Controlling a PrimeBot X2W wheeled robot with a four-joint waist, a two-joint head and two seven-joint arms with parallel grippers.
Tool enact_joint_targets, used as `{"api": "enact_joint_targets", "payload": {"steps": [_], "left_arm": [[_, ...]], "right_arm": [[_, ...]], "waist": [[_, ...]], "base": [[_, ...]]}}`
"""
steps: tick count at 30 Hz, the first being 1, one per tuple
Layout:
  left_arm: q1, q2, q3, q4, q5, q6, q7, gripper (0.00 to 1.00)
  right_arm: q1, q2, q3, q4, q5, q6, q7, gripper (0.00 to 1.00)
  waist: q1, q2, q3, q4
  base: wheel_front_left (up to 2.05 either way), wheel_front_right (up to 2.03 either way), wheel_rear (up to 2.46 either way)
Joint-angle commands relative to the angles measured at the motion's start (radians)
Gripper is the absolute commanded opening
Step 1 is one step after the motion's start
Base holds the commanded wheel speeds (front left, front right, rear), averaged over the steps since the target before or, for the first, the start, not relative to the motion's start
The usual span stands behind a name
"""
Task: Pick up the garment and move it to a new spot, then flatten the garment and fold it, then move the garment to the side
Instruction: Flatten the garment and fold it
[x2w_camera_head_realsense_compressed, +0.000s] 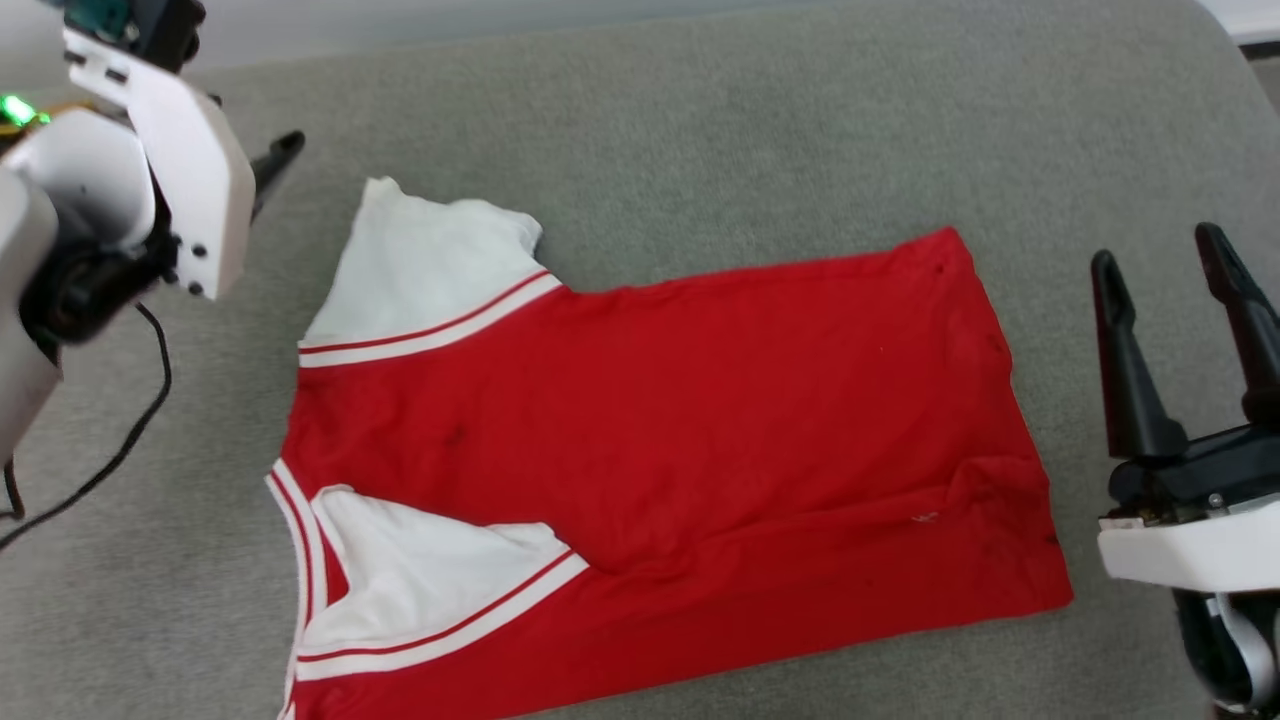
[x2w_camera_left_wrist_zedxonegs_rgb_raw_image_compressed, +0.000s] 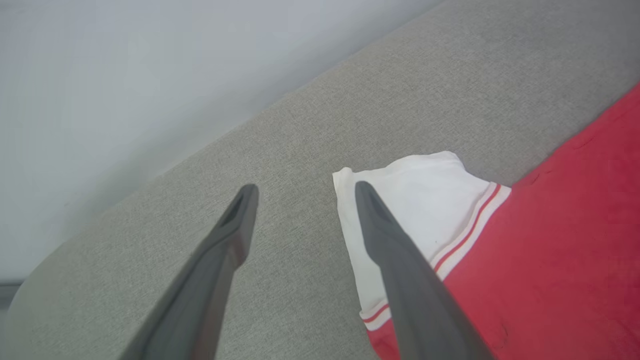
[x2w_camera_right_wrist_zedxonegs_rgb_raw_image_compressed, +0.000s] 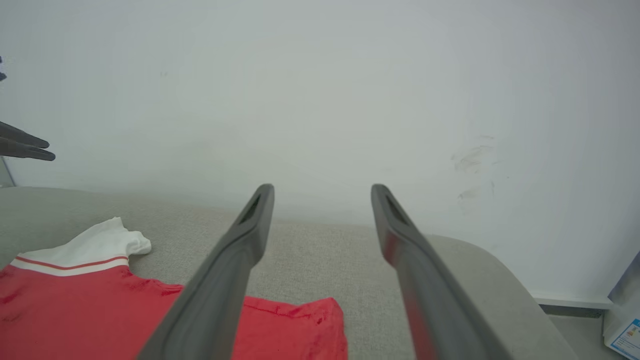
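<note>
We see the garment (x2w_camera_head_realsense_compressed: 660, 430) lying spread on the grey fabric-covered desk (x2w_camera_head_realsense_compressed: 760, 120), white sleeves toward the robot's left and hem toward its right. A black cable (x2w_camera_head_realsense_compressed: 150, 400) trails just left of it. Bare grey fabric separates the hem from the right gripper (x2w_camera_head_realsense_compressed: 1157, 250), whose fingers stand spread and empty. The left gripper (x2w_camera_left_wrist_zedxonegs_rgb_raw_image_compressed: 306, 191) hovers with fingers likewise apart, one crossing the far sleeve's edge. A white wall (x2w_camera_right_wrist_zedxonegs_rgb_raw_image_compressed: 320, 100) backs the desk. In the head view the left arm's white housing (x2w_camera_head_realsense_compressed: 190, 170) hides all but one finger tip, and the garment's near edge is cut off. A labelled item (x2w_camera_right_wrist_zedxonegs_rgb_raw_image_compressed: 622, 335) is too cropped to identify.
</note>
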Motion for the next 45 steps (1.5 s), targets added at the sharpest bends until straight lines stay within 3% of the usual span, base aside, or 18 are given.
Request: {"api": "enact_joint_targets", "payload": {"steps": [1,12,23,24,25,31,36,41,45], "left_arm": [[-0.03,-0.003,-0.004,0.015,0.006,-0.005,0.024,1.0],[-0.233,-0.055,-0.063,0.098,-0.051,-0.054,0.423,1.0],[-0.235,-0.05,-0.168,0.133,-0.002,-0.063,0.576,1.0],[-0.231,-0.05,-0.173,0.131,-0.002,-0.065,0.572,0.22],[-0.226,-0.049,-0.176,0.129,-0.004,-0.069,0.571,0.0],[-0.237,-0.059,-0.161,0.105,-0.019,-0.081,0.515,0.0],[-0.219,-0.08,-0.153,0.063,-0.043,-0.086,0.442,0.0],[-0.204,-0.085,-0.172,0.009,-0.048,-0.088,0.396,0.0],[-0.202,-0.088,-0.182,-0.036,-0.051,-0.089,0.362,0.0]], "right_arm": [[0.009,0.015,0.004,-0.012,-0.012,-0.001,-0.003,1.0],[-0.049,0.053,0.059,0.002,-0.039,-0.001,-0.02,1.0],[-0.139,0.037,0.115,0.112,-0.014,-0.001,-0.047,1.0],[-0.144,0.035,0.117,0.119,-0.014,-0.001,-0.049,1.0],[-0.148,0.032,0.116,0.124,-0.012,-0.001,-0.051,1.0],[-0.19,-0.006,0.094,0.127,-0.017,-0.001,-0.046,1.0],[-0.265,-0.107,0.093,0.088,-0.012,-0.001,0.037,1.0],[-0.37,-0.236,0.125,0.082,0.042,-0.001,0.226,1.0],[-0.455,-0.341,0.186,0.132,0.162,-0.001,0.458,1.0]], "waist": [[0.0,-0.0001,0.047,-0.032],[0.0,-0.0001,0.208,-0.095],[0.0,-0.0001,0.265,-0.125],[0.0,-0.0001,0.265,-0.124],[0.0,-0.0001,0.263,-0.122],[0.0,-0.0001,0.212,-0.09],[0.0,-0.0001,0.147,-0.049],[0.0,-0.0001,0.109,-0.005],[0.0,-0.0001,0.101,0.028]], "base": [[0.0,0.0,0.0],[0.0,0.0,0.0],[0.0,0.0,0.0],[0.0,0.0,0.0],[0.0,0.0,0.0],[0.0,0.0,0.0],[0.0,0.0,0.0],[0.0,0.0,0.0],[0.0,0.0,0.0]]}}
